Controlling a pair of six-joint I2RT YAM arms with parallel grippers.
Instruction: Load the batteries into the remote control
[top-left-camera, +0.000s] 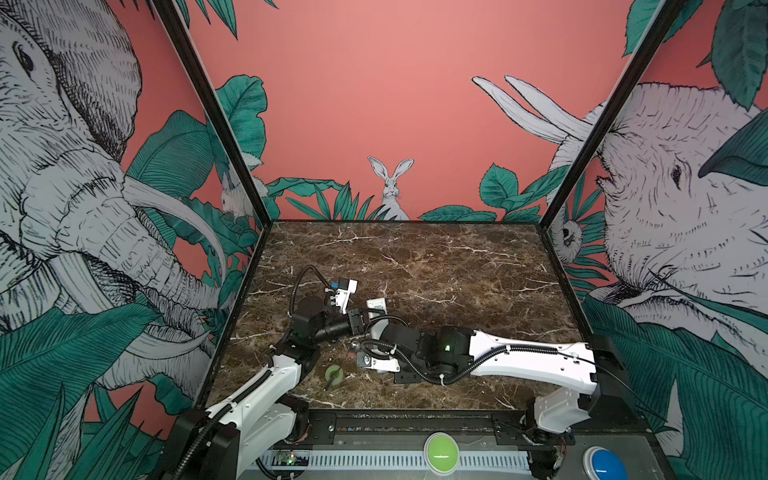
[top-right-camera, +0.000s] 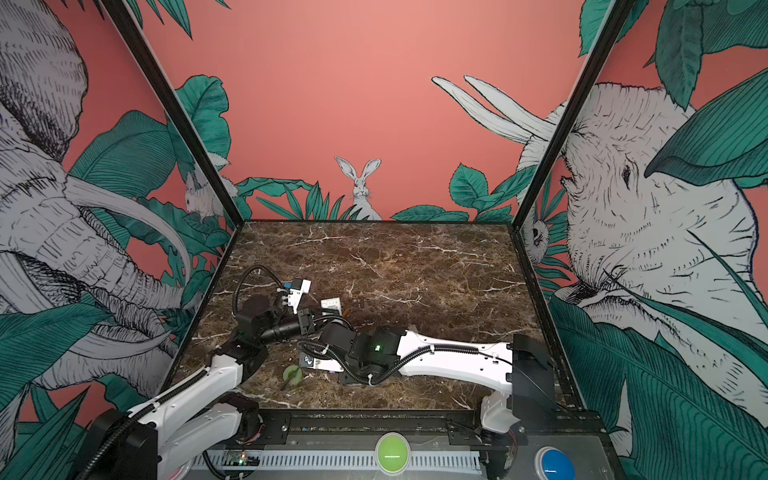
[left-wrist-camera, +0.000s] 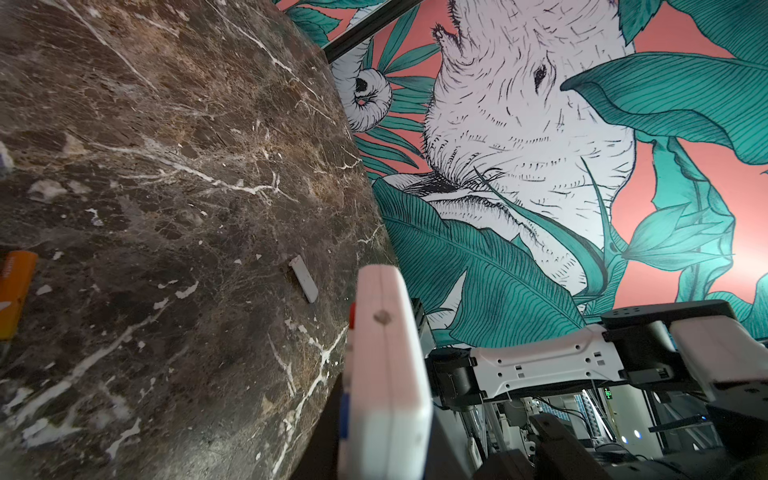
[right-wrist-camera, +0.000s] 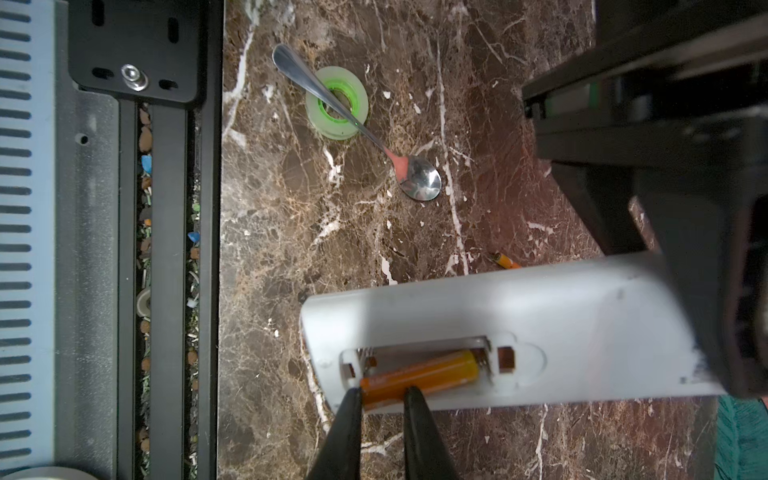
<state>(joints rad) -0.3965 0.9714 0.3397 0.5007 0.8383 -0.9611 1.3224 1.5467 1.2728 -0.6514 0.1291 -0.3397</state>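
The white remote control (right-wrist-camera: 519, 316) is held off the table, plain back towards the right wrist camera, battery bay uncovered. My left gripper (top-left-camera: 356, 322) is shut on its coloured-button end (left-wrist-camera: 382, 374). One orange battery (right-wrist-camera: 419, 376) lies slanted in the bay. My right gripper (right-wrist-camera: 382, 392) is at that battery's outer end, jaws a narrow gap apart. One fingertip (right-wrist-camera: 353, 395) is beside the end and the second lies over the body. A second orange battery (left-wrist-camera: 14, 291) lies on the marble at the edge of the left wrist view.
A small white cover strip (left-wrist-camera: 304, 279) lies on the marble table (top-left-camera: 436, 266). A metal spoon (right-wrist-camera: 419, 178) rests across a green tape roll (right-wrist-camera: 336, 103) near the table's front edge; the roll (top-left-camera: 333, 372) shows in both top views. Black frame posts stand at the corners.
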